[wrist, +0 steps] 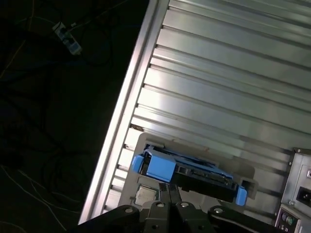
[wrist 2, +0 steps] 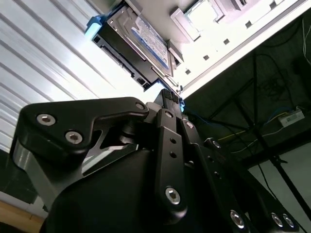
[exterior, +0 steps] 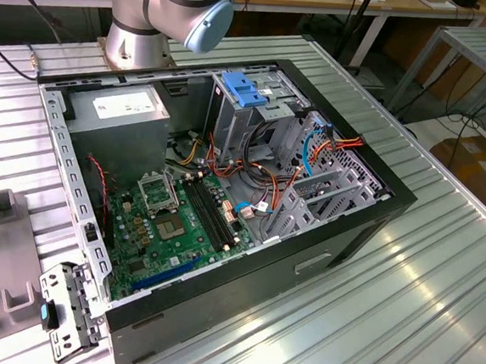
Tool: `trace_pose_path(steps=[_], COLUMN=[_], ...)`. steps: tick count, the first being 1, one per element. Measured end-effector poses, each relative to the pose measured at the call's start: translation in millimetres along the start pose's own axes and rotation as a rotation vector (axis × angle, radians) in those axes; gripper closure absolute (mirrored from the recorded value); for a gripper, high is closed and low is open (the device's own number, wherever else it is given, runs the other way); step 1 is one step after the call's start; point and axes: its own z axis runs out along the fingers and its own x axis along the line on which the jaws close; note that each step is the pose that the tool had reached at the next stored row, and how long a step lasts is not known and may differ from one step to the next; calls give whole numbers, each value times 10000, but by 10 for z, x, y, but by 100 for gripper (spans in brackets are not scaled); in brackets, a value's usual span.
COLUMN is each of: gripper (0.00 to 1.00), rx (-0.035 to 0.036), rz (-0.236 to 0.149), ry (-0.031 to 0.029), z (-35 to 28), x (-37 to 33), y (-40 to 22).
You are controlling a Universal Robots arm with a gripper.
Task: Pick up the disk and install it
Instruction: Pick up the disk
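Note:
The disk (wrist 2: 146,36) is a silver-grey drive with a white-and-blue label and light blue rails. It rests in a grey holder (wrist: 141,145) on the ribbed metal table, close to the table's edge. In the first wrist view the disk (wrist: 194,172) shows its dark edge and a blue rail end. My gripper (wrist 2: 170,94) is shut, with its black fingertips together just short of the disk's edge and nothing between them. The same gripper (wrist: 169,190) points at the disk's side in the first wrist view.
In the exterior view the open computer case (exterior: 349,234) lies on the table with its motherboard, cables and a tall metal cage topped by a blue bracket (exterior: 244,90). A grey power-supply box (exterior: 122,103) sits at its back. My arm's base (exterior: 169,5) stands behind the case.

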Motion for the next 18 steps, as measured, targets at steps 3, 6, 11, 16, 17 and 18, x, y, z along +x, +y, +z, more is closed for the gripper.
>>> trace_pose_path(steps=[3,6,11,16,17,18], gripper=[89,89,89,89,89,89], rx=[12,20,36,54,57,59], rz=[-324,-560,-1001,-1488,-1567,-1634], ry=[12,21,39,59,62,65], z=[0,1,0,0,0,0], x=[0,0,0,0,0,0], y=[0,0,0,0,0,0])
